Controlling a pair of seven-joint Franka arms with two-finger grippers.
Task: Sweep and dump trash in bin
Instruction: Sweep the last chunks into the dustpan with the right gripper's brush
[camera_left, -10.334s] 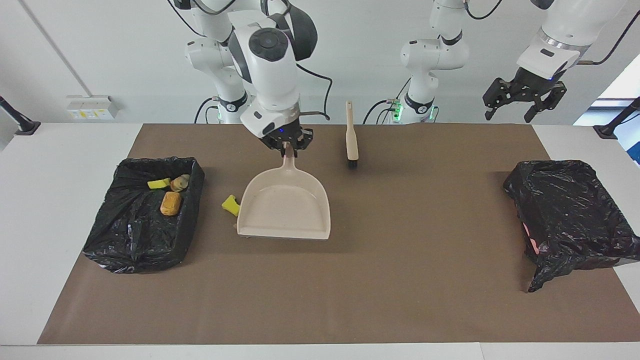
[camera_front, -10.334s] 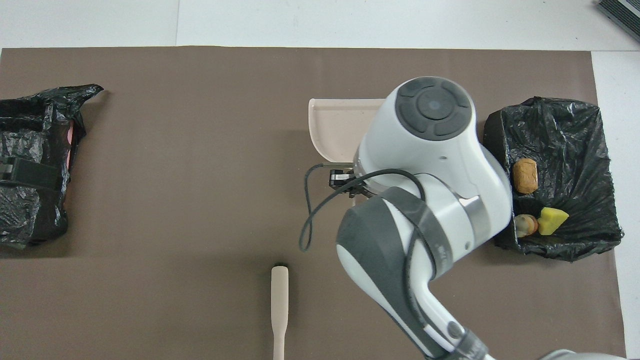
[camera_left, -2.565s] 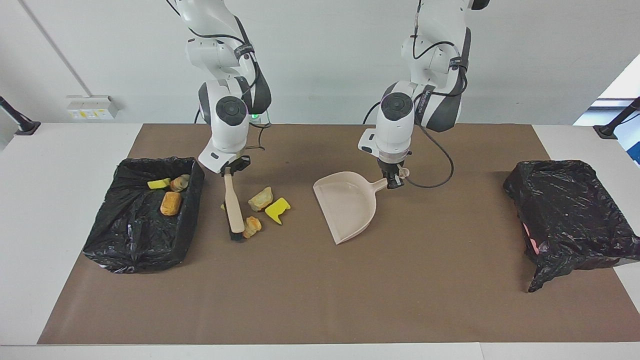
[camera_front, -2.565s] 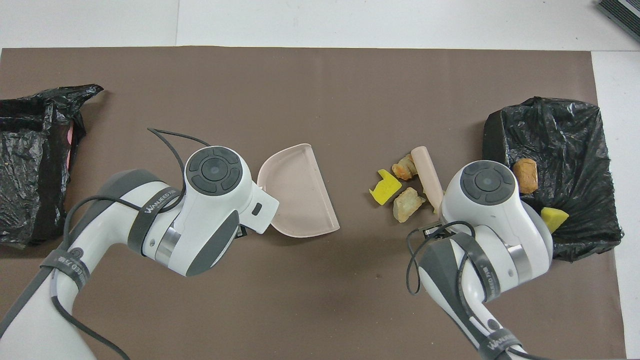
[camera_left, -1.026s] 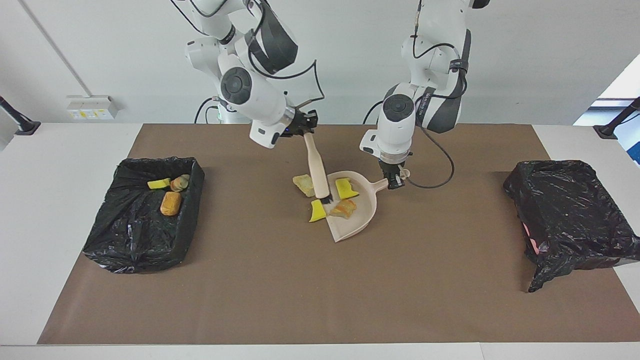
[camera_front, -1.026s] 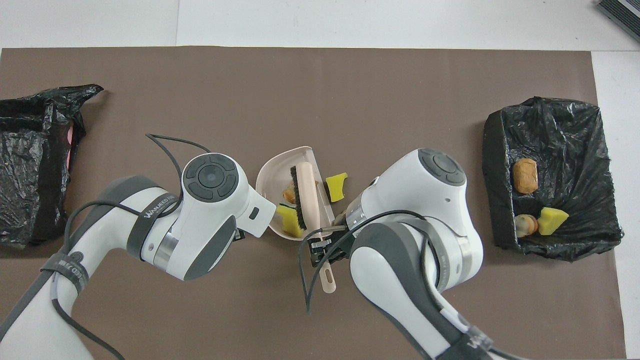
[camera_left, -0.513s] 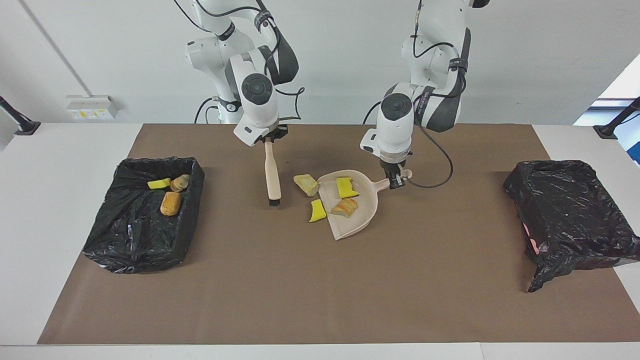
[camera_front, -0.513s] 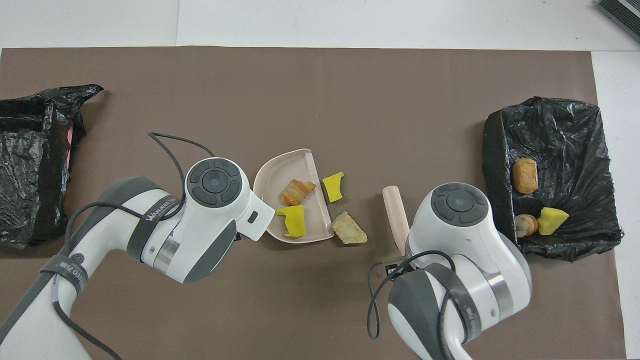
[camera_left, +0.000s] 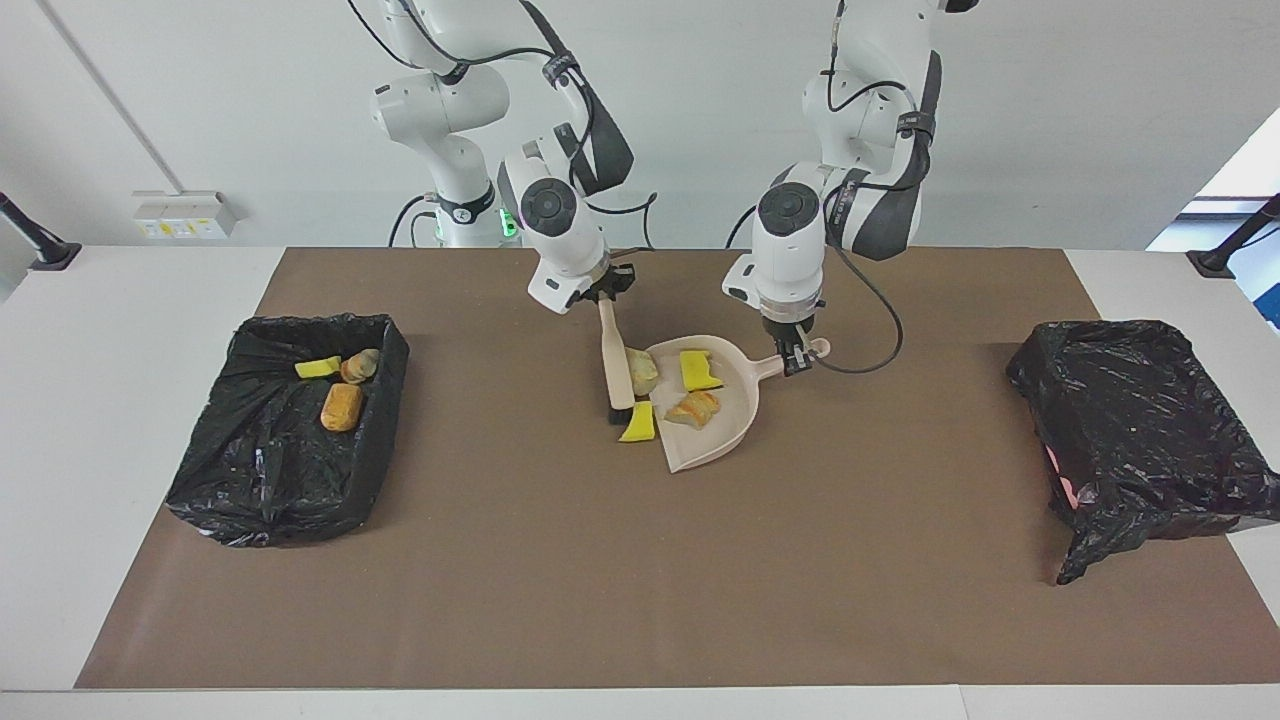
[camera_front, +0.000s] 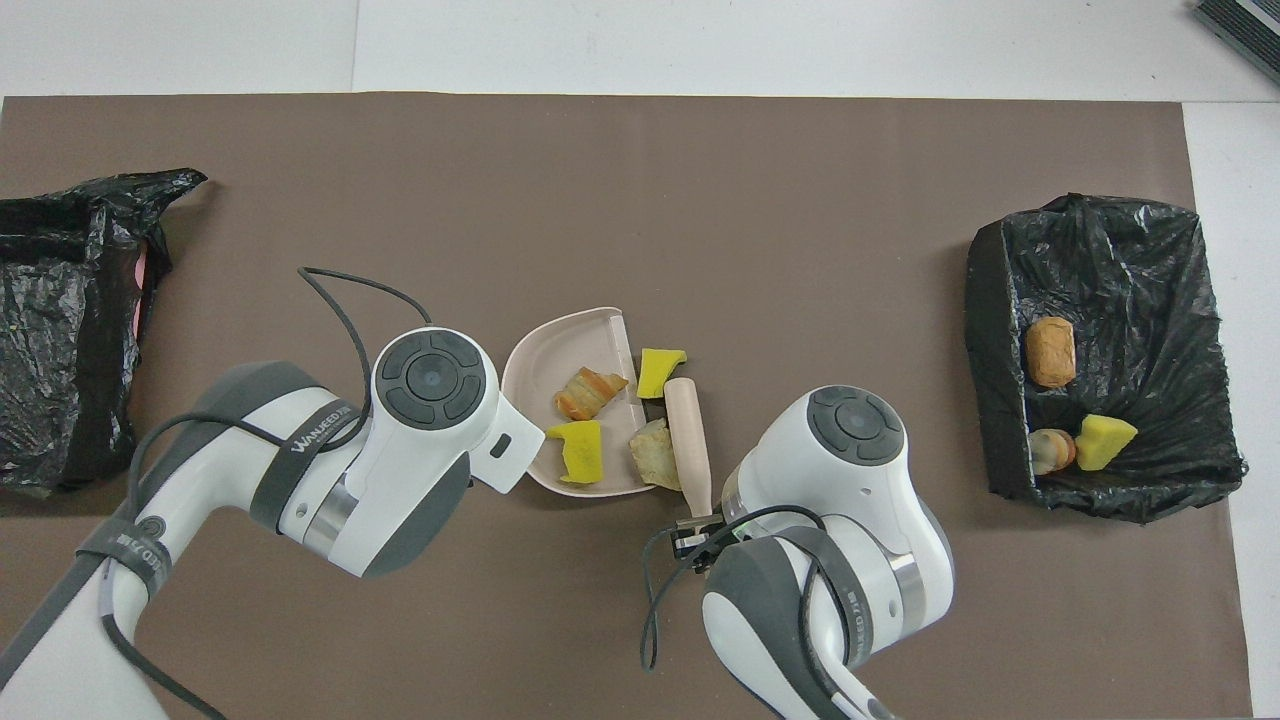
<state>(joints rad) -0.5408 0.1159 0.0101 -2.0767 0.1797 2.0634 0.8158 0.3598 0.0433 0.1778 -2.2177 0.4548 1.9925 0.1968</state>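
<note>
My right gripper (camera_left: 605, 291) is shut on the beige brush (camera_left: 613, 358), whose bristles rest on the mat at the dustpan's open lip. My left gripper (camera_left: 793, 358) is shut on the handle of the beige dustpan (camera_left: 716, 436). A yellow chunk (camera_left: 700, 370) and an orange lump (camera_left: 692, 408) lie in the pan. A tan lump (camera_left: 643, 370) sits at the lip against the brush. Another yellow chunk (camera_left: 637, 425) lies on the mat just outside the lip. In the overhead view the brush (camera_front: 688, 430) lies along the pan (camera_front: 545, 360) mouth.
A black-lined bin (camera_left: 262, 470) at the right arm's end of the table holds three scraps: yellow (camera_left: 318, 367), tan (camera_left: 360, 366) and orange (camera_left: 342, 407). A second black-lined bin (camera_left: 1140, 430) stands at the left arm's end. A brown mat (camera_left: 640, 580) covers the table.
My right gripper has swung the brush over to the pan's lip, pushing the tan lump against the pan mouth. The pan has turned and moved toward the left arm's end.
</note>
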